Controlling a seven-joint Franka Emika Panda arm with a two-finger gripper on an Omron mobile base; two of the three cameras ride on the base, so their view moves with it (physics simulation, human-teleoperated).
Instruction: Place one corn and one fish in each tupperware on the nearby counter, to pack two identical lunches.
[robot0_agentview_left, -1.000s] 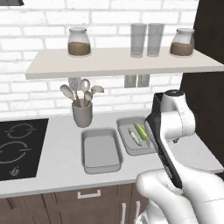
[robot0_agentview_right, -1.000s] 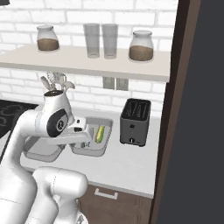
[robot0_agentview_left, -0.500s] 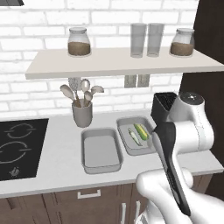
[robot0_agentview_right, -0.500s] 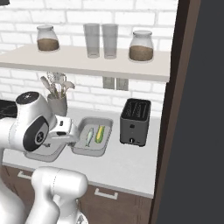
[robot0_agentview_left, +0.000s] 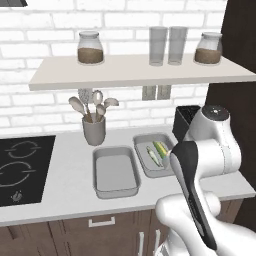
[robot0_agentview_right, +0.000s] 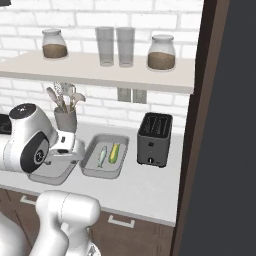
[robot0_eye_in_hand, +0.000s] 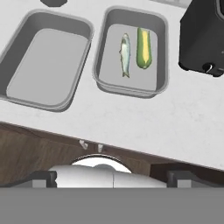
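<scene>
Pincer (robot0_eye_in_hand: 112, 175) spread, empty. Ahead: toaster (robot0_eye_in_hand: 204, 37) beside tupperware (robot0_eye_in_hand: 162, 52) holding fish (robot0_eye_in_hand: 125, 54), corn (robot0_eye_in_hand: 144, 47); base views add utensil cup (robot0_agentview_left: 94, 131).

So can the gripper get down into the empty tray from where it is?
Probably yes: the empty tray lies open on the counter, nothing over it, and the gripper is open above the counter's front edge.

1 fish (robot0_agentview_right: 102, 157) and 1 corn (robot0_agentview_right: 114, 152) lie side by side in a tupperware (robot0_agentview_right: 93, 171)

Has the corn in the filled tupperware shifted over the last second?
No. The corn lies beside the fish in the tupperware nearest the toaster, as before.
</scene>
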